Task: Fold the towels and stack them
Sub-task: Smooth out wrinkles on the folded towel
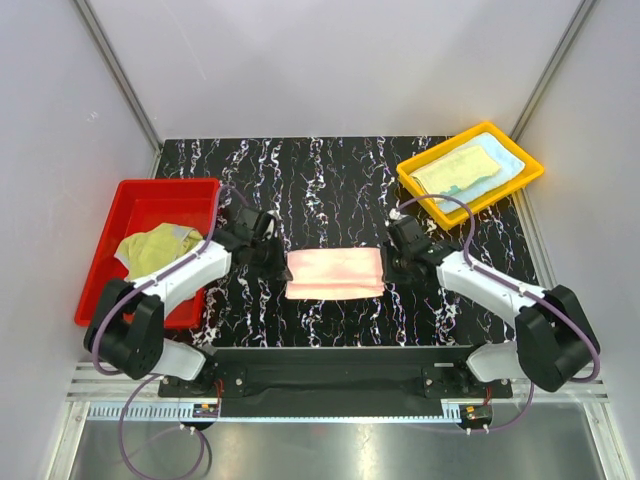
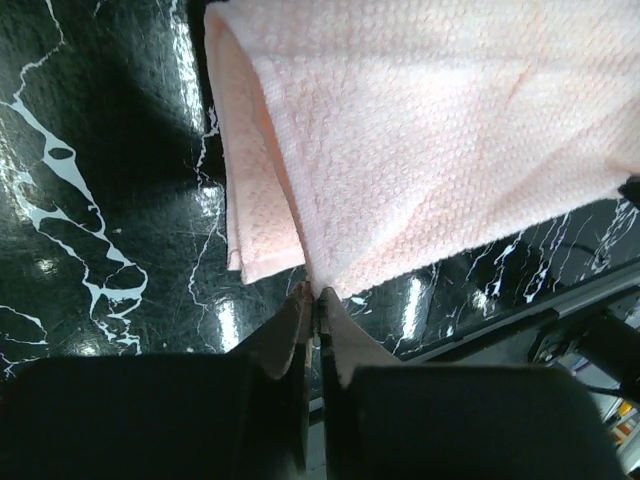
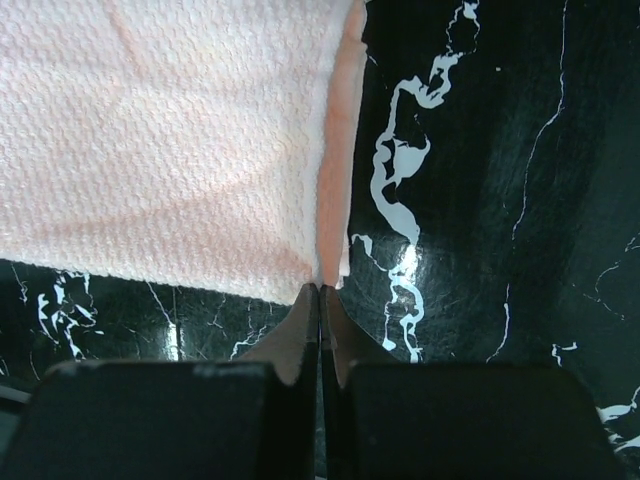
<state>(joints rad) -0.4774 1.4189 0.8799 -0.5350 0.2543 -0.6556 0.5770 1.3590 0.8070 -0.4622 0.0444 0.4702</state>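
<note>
A peach-pink towel (image 1: 335,273) lies folded on the black marble table between my two arms. My left gripper (image 1: 280,268) is shut on its left near corner; in the left wrist view the jaws (image 2: 317,297) pinch the towel's (image 2: 420,140) corner. My right gripper (image 1: 388,270) is shut on its right near corner; in the right wrist view the jaws (image 3: 321,290) pinch the towel's (image 3: 180,140) folded edge. A crumpled yellow-green towel (image 1: 158,248) lies in the red tray (image 1: 130,200). Folded pale yellow-green (image 1: 455,166) and light blue (image 1: 503,160) towels lie in the yellow tray (image 1: 430,198).
The red tray stands at the table's left edge and the yellow tray at the far right corner. White walls enclose the table on three sides. The arms' black base bar (image 1: 340,365) runs along the near edge.
</note>
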